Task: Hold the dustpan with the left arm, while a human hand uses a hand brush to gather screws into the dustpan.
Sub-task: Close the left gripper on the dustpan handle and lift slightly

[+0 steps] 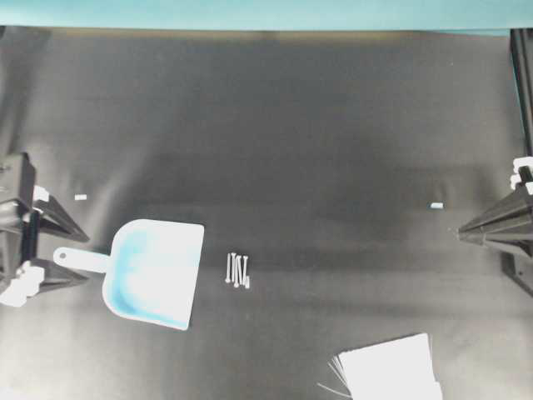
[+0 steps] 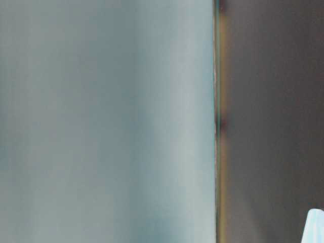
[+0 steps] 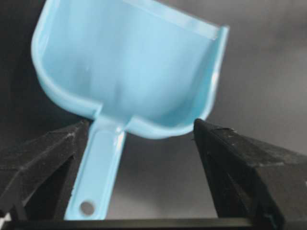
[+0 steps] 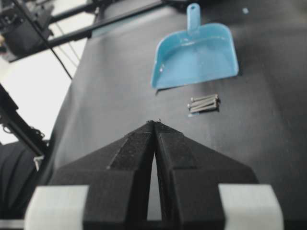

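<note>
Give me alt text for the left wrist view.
The open left gripper straddles the handle of the light-blue dustpan without closing on it; the handle lies next to one black finger, far from the other. The scoop lies on the dark table, empty.

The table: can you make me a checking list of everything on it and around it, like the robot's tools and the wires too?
Surface: black table, dull, with faint streaks.
Job's things: dustpan lies flat, mouth toward the screws; the screws lie in a tight bunch just apart from its front edge. Hand brush at the near edge, partly out of view. No hand seen.
Clutter: two tiny pale chips.
Grippers: left tool open, its fingers either side of the dustpan handle, not closed on it; right tool shut, holding nothing.
Cables: thin dark wires in the right wrist view.
Surroundings: teal strip along the far edge; table-level view too blurred to read.
</note>
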`<state>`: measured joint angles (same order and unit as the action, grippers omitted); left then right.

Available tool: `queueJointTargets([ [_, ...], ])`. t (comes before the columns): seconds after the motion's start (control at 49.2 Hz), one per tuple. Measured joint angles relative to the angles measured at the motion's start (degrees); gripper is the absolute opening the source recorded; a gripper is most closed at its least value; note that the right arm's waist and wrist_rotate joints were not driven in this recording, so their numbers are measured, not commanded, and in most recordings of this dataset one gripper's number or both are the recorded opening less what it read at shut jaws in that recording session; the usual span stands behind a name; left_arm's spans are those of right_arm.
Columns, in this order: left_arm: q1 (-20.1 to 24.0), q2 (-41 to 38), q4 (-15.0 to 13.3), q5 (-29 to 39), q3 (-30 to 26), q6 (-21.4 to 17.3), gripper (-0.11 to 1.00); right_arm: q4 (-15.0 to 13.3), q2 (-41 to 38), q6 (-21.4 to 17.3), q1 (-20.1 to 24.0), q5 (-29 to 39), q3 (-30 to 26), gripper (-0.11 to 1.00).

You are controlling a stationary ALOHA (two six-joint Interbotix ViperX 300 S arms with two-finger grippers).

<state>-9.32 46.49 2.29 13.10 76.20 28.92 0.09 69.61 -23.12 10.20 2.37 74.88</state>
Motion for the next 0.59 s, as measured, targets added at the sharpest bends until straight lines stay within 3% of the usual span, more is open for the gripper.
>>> queueJointTargets([
  [0.142,0.0,-7.7,0.0,0.1,0.4,-0.3,0.85,0.0,0.4,-0.1,0.0,0.0,0.0,0.0],
  [0.285,0.0,-14.7,0.2,-0.5,-0.7,-3.3,0.85,0.0,0.5,-0.1,0.0,-0.3,0.5,0.0],
  [0.59,0.1,-21.0,0.3,-2.1,-2.5,-6.8,0.85,0.0,1.0,0.0,0.0,-0.4,1.7,0.0],
])
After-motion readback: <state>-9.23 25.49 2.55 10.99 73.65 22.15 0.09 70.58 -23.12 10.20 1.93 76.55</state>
